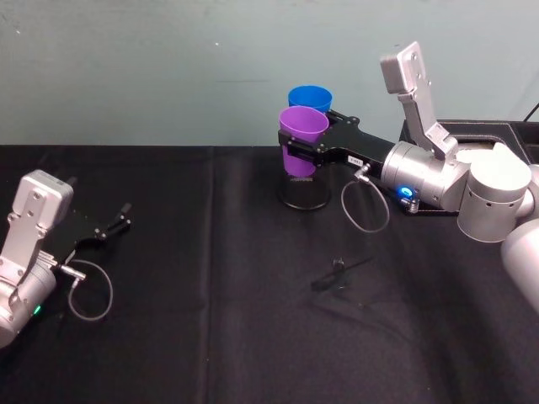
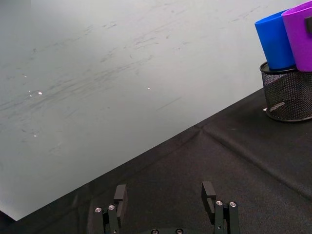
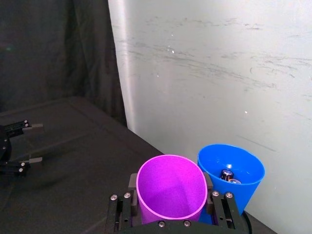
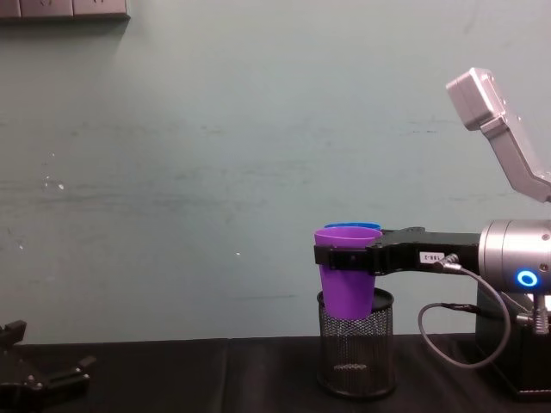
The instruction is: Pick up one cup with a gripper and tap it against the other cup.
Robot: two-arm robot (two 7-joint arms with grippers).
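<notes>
My right gripper (image 1: 290,145) is shut on the purple cup (image 1: 303,135), holding it upright in the air with its base in front of the top of a black wire-mesh pen holder (image 1: 305,195). The blue cup (image 1: 310,98) stands just behind it, its base apparently on top of the same holder (image 4: 355,348). In the right wrist view the purple cup (image 3: 170,187) and the blue cup (image 3: 234,170) sit rim to rim; I cannot tell whether they touch. The blue one has small metal items inside. My left gripper (image 1: 118,220) rests open, low at the table's left side, holding nothing.
A small black object (image 1: 337,271) lies on the black cloth in front of the holder. A black box (image 1: 472,135) stands at the back right behind my right arm. A pale green wall (image 4: 215,172) rises right behind the table's far edge.
</notes>
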